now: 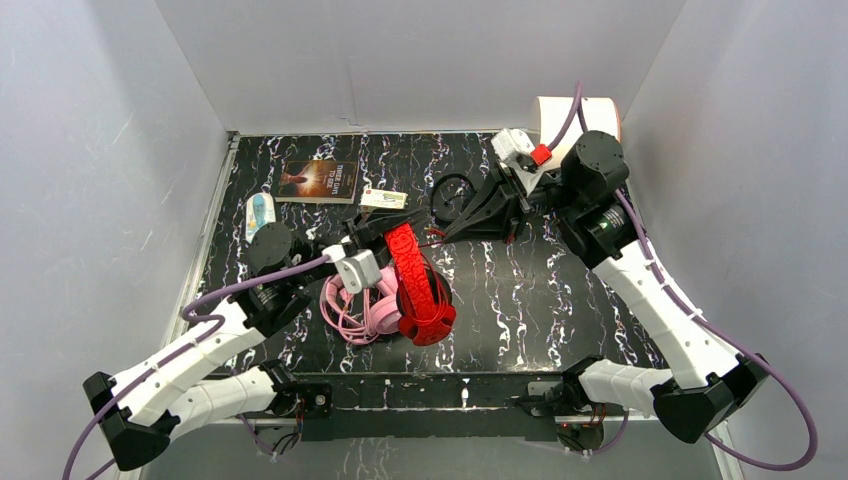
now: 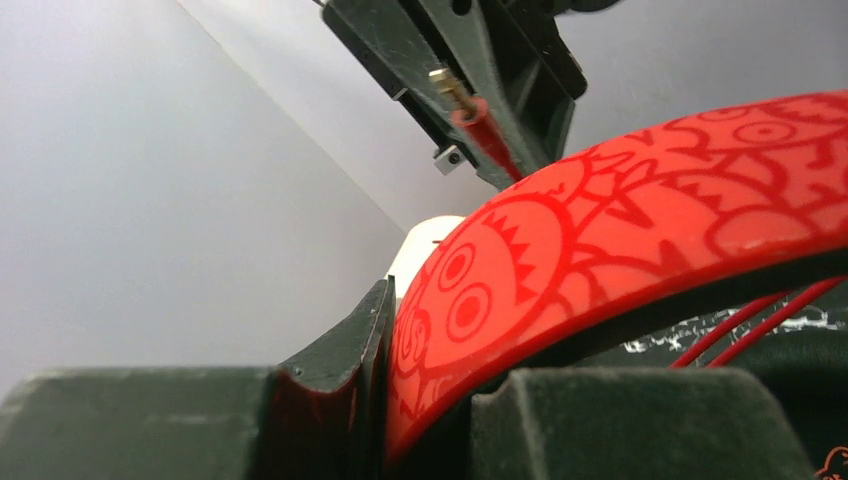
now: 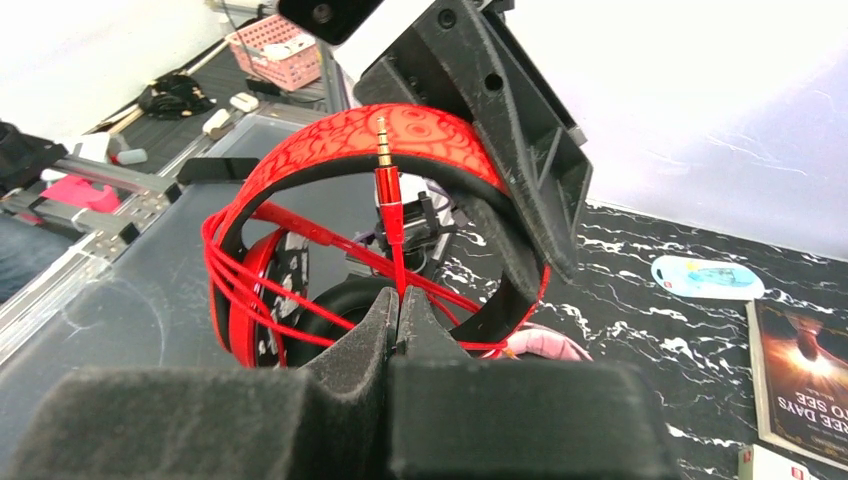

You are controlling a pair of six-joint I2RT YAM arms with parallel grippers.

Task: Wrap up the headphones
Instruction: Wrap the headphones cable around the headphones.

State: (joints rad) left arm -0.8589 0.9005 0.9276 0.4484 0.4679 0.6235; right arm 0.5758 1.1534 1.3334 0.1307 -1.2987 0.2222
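Red headphones (image 1: 418, 285) are hanging just toward 6 o'clock of the tabletop (image 1: 560, 300) centre, above the pink headphones (image 1: 355, 310), toward their 3 o'clock. Left jaws are clenching the headband (image 2: 640, 220). Right jaws are pinching the cable (image 3: 398, 270) just below the plug (image 3: 385, 170). Wrapping is looking nearly complete; the next move is calling for tucking the plug end under the loops.

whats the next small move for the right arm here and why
Probably carry the plug through the red headphones and tuck it under the loops. The right gripper is shut on the cable just below the plug, most cable is already wound, and the left gripper clamps the headband.
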